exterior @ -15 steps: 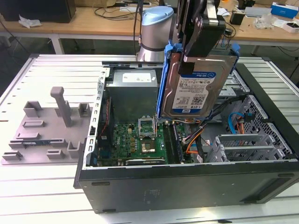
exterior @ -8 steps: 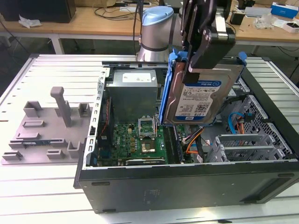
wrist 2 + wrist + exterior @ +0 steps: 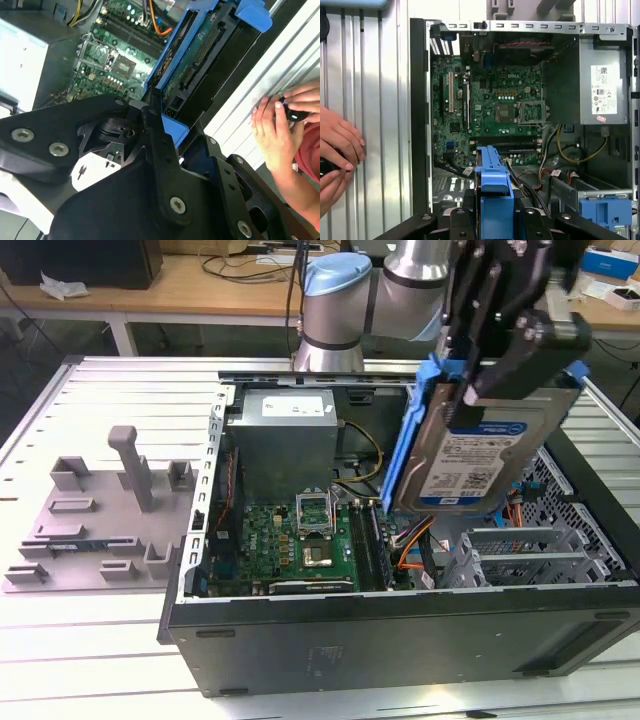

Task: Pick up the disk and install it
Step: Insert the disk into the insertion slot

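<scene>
Gripper: the gripper [image 3: 478,390] is clamped on the disk [image 3: 478,455]. Its black fingers pinch the upper end of the blue bracket [image 3: 404,440] from both sides, as both wrist views show.
Disk: it is in the air, touching nothing but the fingers. It hangs over the side of the open case [image 3: 400,645] that lies at the exterior view's right, towards the far corner.
Pose: the disk is on edge and nearly upright, with its label facing the exterior camera and its circuit face turned away. I judge that this edge-on hold suits a narrow slot better than a flat lay.
Grip choice: holding the bracket's end leaves the lower end free, probably so that end can lead downward.
Case: it lies on its side on the table [image 3: 110,380] with the panel off. The board [image 3: 310,530] and power supply [image 3: 285,435] are open from above, which lets the arm work straight down.
Fixture: the grey fixture [image 3: 110,510] sits just beside the case's wall at the exterior view's left. It holds no disk.
Hands: a person's hands [image 3: 275,132] rest on the table outside the case's wall, around a small dark object and clear of the opening.
Progress: the pick-up looks done, and the disk is not yet seated.
</scene>
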